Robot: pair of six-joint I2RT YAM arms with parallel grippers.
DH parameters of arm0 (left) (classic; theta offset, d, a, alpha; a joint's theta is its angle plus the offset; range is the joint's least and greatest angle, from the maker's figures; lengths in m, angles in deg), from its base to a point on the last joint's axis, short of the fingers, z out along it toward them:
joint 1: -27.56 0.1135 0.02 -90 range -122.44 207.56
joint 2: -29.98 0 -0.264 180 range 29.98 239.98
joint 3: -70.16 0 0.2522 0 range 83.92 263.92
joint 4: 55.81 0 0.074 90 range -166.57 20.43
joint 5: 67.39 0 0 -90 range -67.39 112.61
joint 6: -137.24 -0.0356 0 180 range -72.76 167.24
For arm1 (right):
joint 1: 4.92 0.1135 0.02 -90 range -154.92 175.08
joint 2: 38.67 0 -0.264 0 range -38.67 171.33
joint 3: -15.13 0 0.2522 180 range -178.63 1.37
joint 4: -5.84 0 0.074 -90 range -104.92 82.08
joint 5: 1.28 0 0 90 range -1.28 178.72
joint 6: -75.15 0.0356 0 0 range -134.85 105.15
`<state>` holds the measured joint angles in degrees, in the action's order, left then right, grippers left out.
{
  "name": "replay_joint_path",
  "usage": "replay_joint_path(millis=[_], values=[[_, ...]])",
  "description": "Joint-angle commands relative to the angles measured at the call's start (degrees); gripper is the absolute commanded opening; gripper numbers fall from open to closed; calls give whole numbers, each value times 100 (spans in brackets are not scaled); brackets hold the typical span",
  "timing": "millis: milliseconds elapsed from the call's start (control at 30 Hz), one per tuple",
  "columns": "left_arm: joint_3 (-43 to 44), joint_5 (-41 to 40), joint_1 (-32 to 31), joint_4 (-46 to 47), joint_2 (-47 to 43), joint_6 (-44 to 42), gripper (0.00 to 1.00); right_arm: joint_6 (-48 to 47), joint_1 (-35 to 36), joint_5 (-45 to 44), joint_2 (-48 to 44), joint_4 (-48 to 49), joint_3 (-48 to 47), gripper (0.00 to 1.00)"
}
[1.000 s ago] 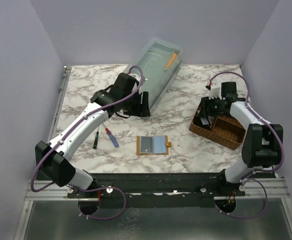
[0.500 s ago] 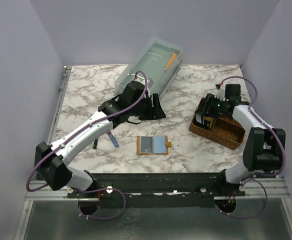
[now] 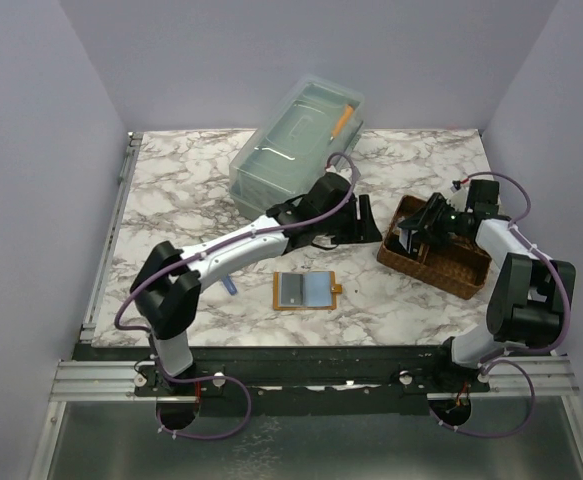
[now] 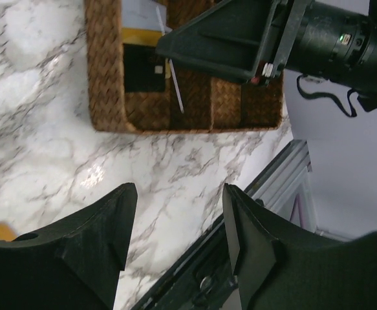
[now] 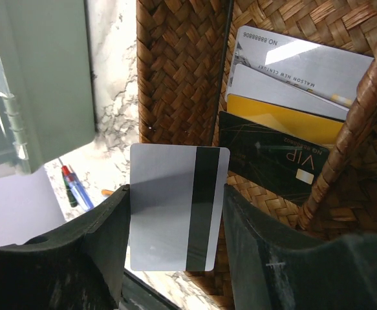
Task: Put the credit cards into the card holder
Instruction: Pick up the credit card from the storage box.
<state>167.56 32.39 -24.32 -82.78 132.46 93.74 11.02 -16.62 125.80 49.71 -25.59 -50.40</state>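
Note:
My right gripper (image 5: 175, 226) is shut on a grey credit card (image 5: 169, 206) with a black stripe and holds it upright over the brown woven tray (image 5: 175, 71). Several more cards stand in the tray: grey (image 5: 304, 58), yellow (image 5: 279, 119) and black (image 5: 272, 158). The orange-tan card holder (image 3: 306, 291) lies open on the table, left of the tray, with grey and light-blue panels showing. My left gripper (image 4: 178, 219) is open and empty above the marble, close to the tray (image 4: 104, 77). From there the held card (image 4: 174, 84) shows edge-on.
A clear plastic box (image 3: 296, 145) with an orange tool inside stands at the back. Screwdrivers (image 3: 229, 285) lie on the table under the left arm. The woven tray (image 3: 451, 265) sits at the right. The table's front rail (image 4: 272, 181) is well away from the left gripper.
The left arm has swung right from beside the plastic box to beside the tray. The right gripper has stayed over the tray and now holds the grey card up.

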Motion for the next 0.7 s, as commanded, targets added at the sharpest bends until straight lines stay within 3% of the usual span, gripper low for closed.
replay_joint_path(millis=[0,233,533,667], values=[[810,-276,-139,435,682,-79,61,295,-53,364,-68,-13,-109,1],[1740,-285,-230,434,1619,-130,61,333,-59,167,-355,-228,-283,1],[1862,-646,-305,381,1860,-108,60,423,-58,163,-643,-272,-215,1],[2032,-471,-305,381,2127,-37,53,517,-52,262,-726,-254,-185,1]])
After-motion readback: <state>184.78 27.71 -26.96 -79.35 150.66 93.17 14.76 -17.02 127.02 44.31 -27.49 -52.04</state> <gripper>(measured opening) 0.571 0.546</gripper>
